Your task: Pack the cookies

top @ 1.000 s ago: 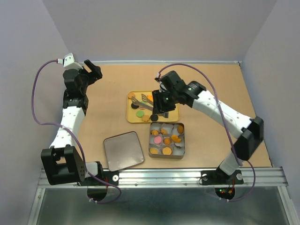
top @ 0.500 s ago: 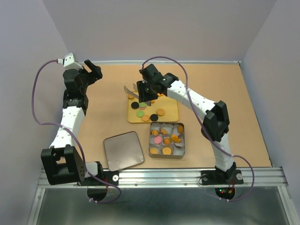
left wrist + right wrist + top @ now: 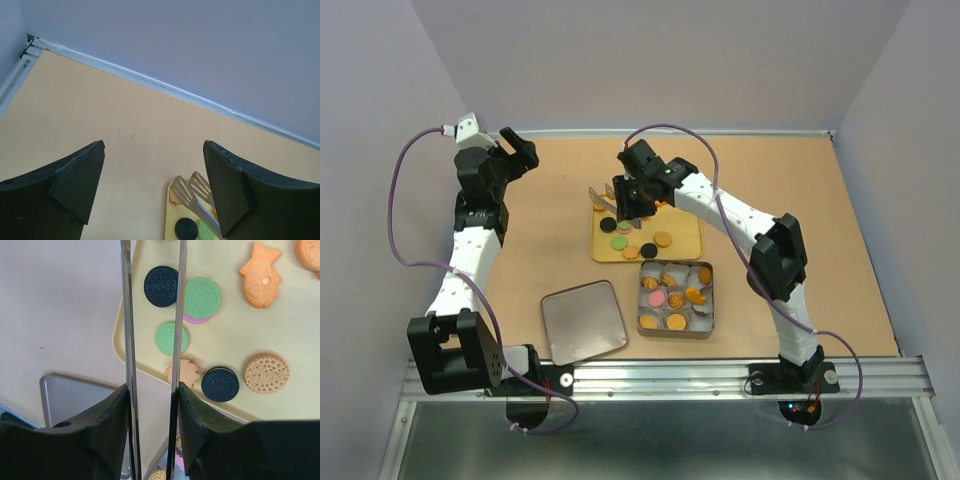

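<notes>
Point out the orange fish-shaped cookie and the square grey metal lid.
orange fish-shaped cookie [image 3: 261, 276], right wrist view, middle of its body.
square grey metal lid [image 3: 583, 320], top external view, its centre.

Little flat cookies [image 3: 618, 241] lie loose on the yellow tray [image 3: 685, 225]. A black cookie [image 3: 161, 286] lies just beside a green cookie [image 3: 202, 298] that sits on top of a pink one. Near them are a dotted tan cookie [image 3: 266, 373] and an orange fish cookie [image 3: 261, 275]. More pink and orange ones sit in the tin [image 3: 675, 334].

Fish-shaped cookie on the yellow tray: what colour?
Orange. The fish-shaped cookie shows best in the right wrist view.
</notes>
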Available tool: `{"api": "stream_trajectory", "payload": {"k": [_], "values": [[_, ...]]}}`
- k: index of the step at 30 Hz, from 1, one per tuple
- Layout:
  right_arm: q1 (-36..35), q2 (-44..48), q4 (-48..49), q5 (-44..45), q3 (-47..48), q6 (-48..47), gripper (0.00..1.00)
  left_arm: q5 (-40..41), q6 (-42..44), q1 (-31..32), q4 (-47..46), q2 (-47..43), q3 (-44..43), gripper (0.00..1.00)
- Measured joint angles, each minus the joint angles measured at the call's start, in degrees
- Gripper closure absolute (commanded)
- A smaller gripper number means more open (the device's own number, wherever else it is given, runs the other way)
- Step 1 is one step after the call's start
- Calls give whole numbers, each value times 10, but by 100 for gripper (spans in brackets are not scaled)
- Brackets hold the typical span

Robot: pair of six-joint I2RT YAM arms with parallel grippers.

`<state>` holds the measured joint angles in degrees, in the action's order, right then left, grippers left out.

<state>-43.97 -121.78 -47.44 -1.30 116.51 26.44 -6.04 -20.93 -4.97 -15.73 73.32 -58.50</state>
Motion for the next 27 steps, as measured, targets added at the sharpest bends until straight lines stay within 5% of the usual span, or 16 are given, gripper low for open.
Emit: {"api": "stream_trajectory", "payload": {"k": [12,20,27], "values": [[0,-12,4,-9,-29,19,57,0,0,0,0,0,0,10],[0,-12,5,-21,-49,25,69,-3,0,0,0,0,0,10],[0,-9,4,-18,-49,23,70,-6,0,0,0,0,0,10]]}}
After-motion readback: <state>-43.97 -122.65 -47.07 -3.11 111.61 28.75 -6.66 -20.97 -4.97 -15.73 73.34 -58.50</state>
